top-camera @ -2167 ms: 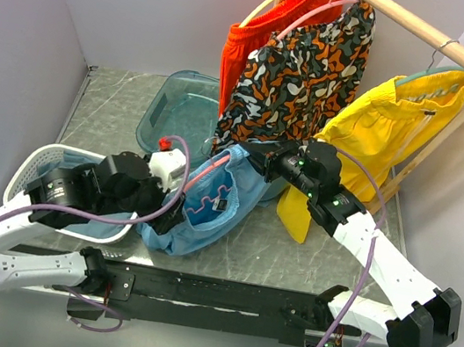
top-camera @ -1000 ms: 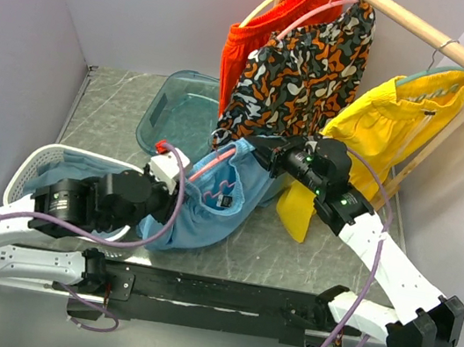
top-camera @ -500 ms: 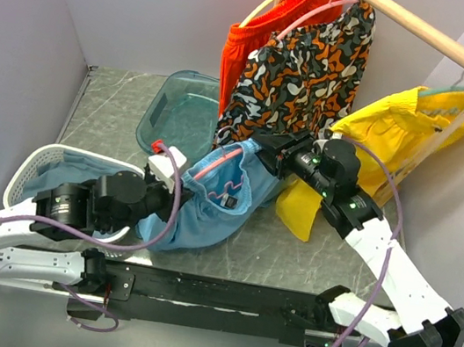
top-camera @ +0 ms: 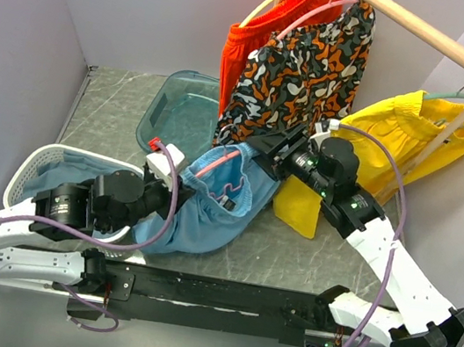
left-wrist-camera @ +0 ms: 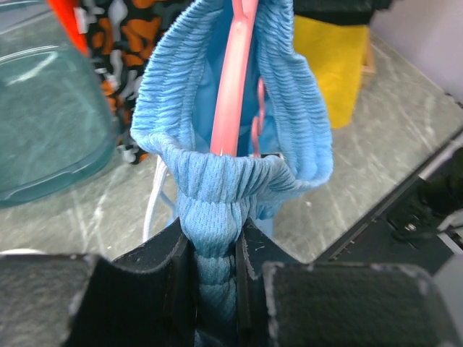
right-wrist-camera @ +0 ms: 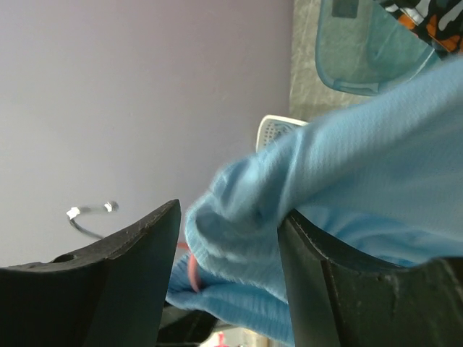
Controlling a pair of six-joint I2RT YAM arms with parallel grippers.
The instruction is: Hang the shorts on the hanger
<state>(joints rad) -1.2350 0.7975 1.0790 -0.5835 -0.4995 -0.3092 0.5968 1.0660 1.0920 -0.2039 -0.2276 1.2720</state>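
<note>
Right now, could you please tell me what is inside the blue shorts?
The pink hanger sits inside the shorts, through the waistband opening; fabric hides its lower part.

- We find the shorts [top-camera: 207, 214] mid-surface [top-camera: 291, 246], the hanger [left-wrist-camera: 233, 79] inside their waistband;
- the basket [top-camera: 27, 164] lies left of them, by the surface's left edge;
- the tub [top-camera: 166, 114] sits behind them;
- the rack [top-camera: 417, 26] stands at the rear right corner.

shorts [top-camera: 207, 214]: sky-blue, waistband gaping, slumped mid-worktop [top-camera: 308, 253] | hanger [top-camera: 216, 164]: pink, bar slanting inside the waistband opening | left arm's fingers [top-camera: 178, 195]: at waistband's near-left end | right arm's fingers [top-camera: 261, 149]: at its far-right end | yellow shorts [top-camera: 381, 136]: hanging behind right arm
</note>
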